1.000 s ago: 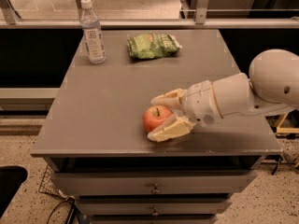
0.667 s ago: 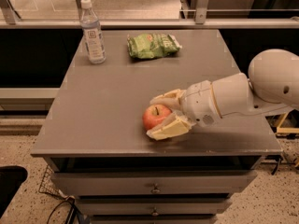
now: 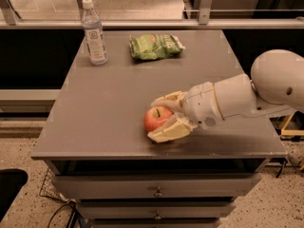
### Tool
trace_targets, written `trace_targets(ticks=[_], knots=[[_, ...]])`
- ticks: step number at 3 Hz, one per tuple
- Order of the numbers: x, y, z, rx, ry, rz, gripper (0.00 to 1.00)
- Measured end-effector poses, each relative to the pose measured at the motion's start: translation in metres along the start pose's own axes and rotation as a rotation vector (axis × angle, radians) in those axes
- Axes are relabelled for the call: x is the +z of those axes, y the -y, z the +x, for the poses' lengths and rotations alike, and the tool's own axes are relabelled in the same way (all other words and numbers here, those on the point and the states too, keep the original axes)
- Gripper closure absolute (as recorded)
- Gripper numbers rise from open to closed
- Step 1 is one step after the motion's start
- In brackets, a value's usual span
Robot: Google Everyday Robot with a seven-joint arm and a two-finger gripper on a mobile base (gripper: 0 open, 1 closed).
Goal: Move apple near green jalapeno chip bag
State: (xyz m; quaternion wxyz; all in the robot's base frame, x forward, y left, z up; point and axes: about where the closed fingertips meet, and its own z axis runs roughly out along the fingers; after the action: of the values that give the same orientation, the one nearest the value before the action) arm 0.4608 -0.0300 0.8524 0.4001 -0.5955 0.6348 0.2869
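Note:
The red-orange apple (image 3: 156, 118) sits on the grey table (image 3: 109, 103) near its front edge. My gripper (image 3: 157, 118) reaches in from the right, with one cream finger behind the apple and one in front of it, shut on the apple. The green jalapeno chip bag (image 3: 154, 46) lies flat at the back middle of the table, well away from the apple.
A clear plastic water bottle (image 3: 93, 32) with a white cap stands at the back left of the table. The table has drawers (image 3: 156, 192) below its front edge. A railing and glass run behind the table.

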Motion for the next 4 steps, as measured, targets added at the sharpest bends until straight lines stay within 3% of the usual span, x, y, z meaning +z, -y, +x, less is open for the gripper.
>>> trace_targets(ticks=[1, 2, 3, 4], knots=[[-0.009, 0.012, -0.006, 0.002, -0.001, 0.036, 1.0], [-0.039, 0.035, -0.018, -0.025, -0.01, 0.088, 1.0], [-0.076, 0.074, -0.029, -0.05, -0.032, 0.136, 1.0], [-0.109, 0.128, -0.026, -0.068, -0.038, 0.189, 1.0]])
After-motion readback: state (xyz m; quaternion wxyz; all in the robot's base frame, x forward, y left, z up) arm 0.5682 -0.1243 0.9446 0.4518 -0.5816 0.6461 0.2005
